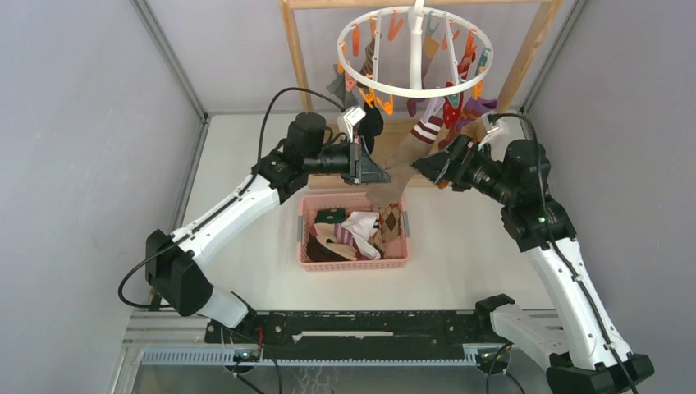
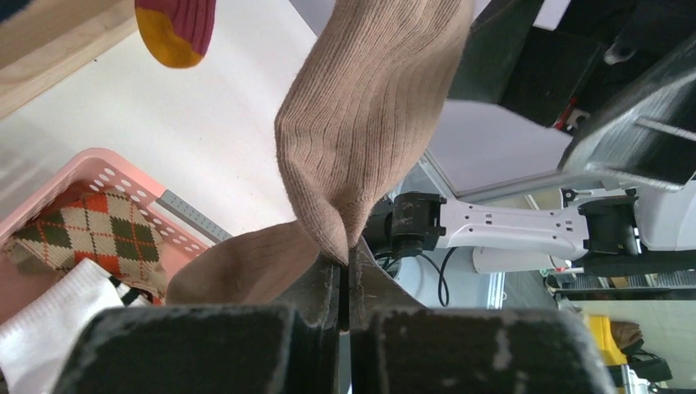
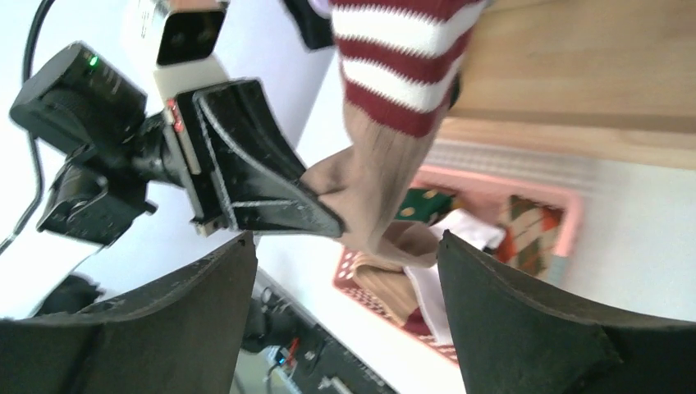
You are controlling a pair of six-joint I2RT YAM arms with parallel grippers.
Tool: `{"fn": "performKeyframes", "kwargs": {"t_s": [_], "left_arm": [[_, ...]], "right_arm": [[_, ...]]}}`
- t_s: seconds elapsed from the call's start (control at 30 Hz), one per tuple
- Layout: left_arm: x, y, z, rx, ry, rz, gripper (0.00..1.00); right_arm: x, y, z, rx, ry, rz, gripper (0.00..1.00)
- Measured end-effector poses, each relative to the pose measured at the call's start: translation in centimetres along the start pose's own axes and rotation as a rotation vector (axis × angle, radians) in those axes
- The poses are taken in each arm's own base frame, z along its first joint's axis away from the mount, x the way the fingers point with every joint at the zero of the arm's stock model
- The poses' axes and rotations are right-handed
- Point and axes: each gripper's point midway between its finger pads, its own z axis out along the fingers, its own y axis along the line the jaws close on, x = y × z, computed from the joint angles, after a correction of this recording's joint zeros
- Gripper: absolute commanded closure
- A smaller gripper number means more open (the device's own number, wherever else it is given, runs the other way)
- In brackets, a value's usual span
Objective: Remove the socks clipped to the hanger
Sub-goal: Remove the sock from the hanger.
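Note:
The white ring hanger (image 1: 410, 90) hangs at the back with orange and teal clips and several socks (image 1: 450, 111) under its rim. A tan ribbed sock (image 1: 402, 168) with a red-and-white striped cuff (image 3: 394, 49) runs from below the ring down towards the pink basket. My left gripper (image 2: 345, 275) is shut on a fold of this tan sock (image 2: 369, 107). My right gripper (image 3: 345, 242) stands open just right of the sock (image 3: 377, 164), holding nothing, with its tips facing the left gripper (image 3: 328, 222). I cannot see whether the cuff is still clipped.
A pink basket (image 1: 353, 264) with an argyle sock (image 2: 98, 234) and other socks sits on the table below both grippers. The wooden frame (image 1: 291, 57) stands behind the hanger. A red sock with a yellow toe (image 2: 172, 29) dangles near the left gripper.

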Motion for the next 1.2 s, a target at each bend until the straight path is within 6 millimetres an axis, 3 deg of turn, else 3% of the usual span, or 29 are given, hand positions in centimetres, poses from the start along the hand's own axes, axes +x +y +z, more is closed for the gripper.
{"fn": "performKeyframes", "kwargs": {"t_s": [0.1,0.33,0.57,0.8,1.0,1.2], "left_arm": [[-0.2,0.3,0.4,-0.004,0.005,0.004,1.00],[0.2,1.3,1.1,-0.015,0.022,-0.002,1.00],[0.3,1.5,1.2,-0.017,0.025,0.005,1.00],[0.6,2.2,1.7,-0.023,0.040,0.000,1.00],[1.0,2.8,2.1,-0.028,0.055,-0.012,1.00],[1.1,3.1,2.3,-0.029,0.062,-0.018,1.00]], "right_arm": [[-1.9,-0.8,-0.9,0.089,-0.063,-0.044,0.12],[-6.6,-0.3,-2.5,0.193,-0.221,-0.175,0.16],[-10.0,-2.0,-0.5,0.278,-0.276,-0.242,0.29],[-11.4,-3.7,2.0,0.321,-0.276,-0.260,0.39],[-12.4,-2.7,2.3,0.295,-0.312,-0.276,0.38],[-12.2,-2.2,2.2,0.287,-0.310,-0.279,0.39]]}}
